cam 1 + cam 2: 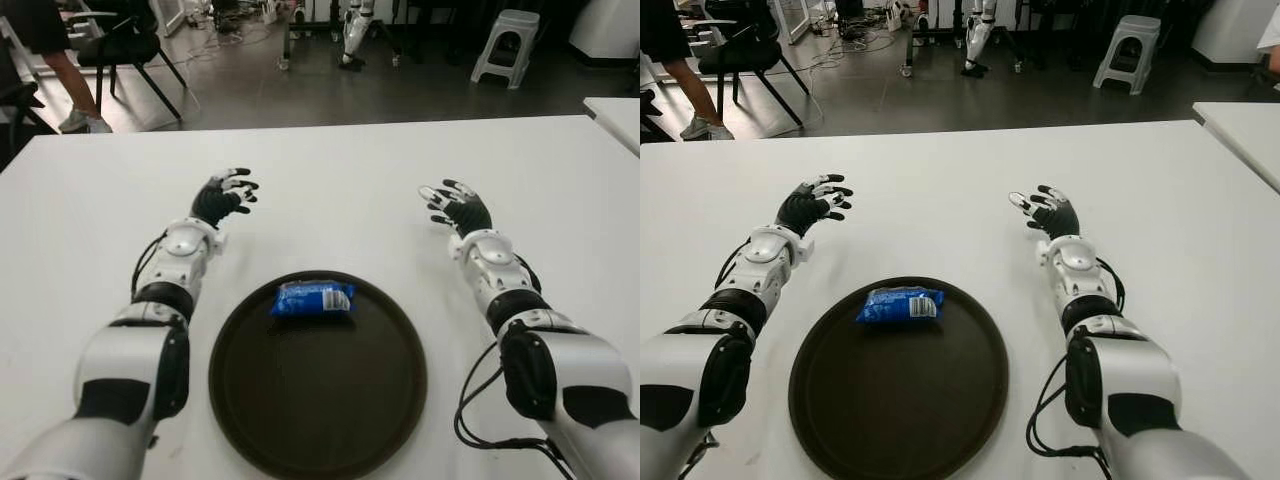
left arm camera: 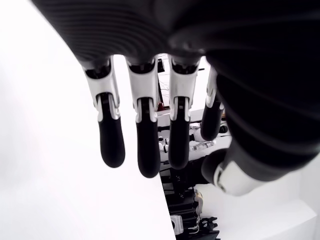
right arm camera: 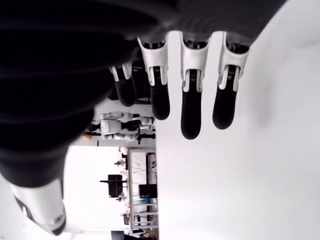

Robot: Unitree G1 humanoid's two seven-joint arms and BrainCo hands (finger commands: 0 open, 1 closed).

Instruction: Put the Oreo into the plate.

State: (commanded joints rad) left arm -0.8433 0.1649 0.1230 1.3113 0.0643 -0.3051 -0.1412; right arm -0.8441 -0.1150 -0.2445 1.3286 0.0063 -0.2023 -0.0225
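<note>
Table (image 1: 330, 170): white, fills frame.
Oreo (image 1: 312, 299): on plate (image 1: 318, 420), long axis across, centre frame (looks done).
Left hand (image 1: 222, 198), right hand (image 1: 456, 208): spread, empty, flanking above.

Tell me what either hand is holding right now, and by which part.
Nothing is held. The left hand and right hand are open over the table; the Oreo pack lies in the plate.
</note>
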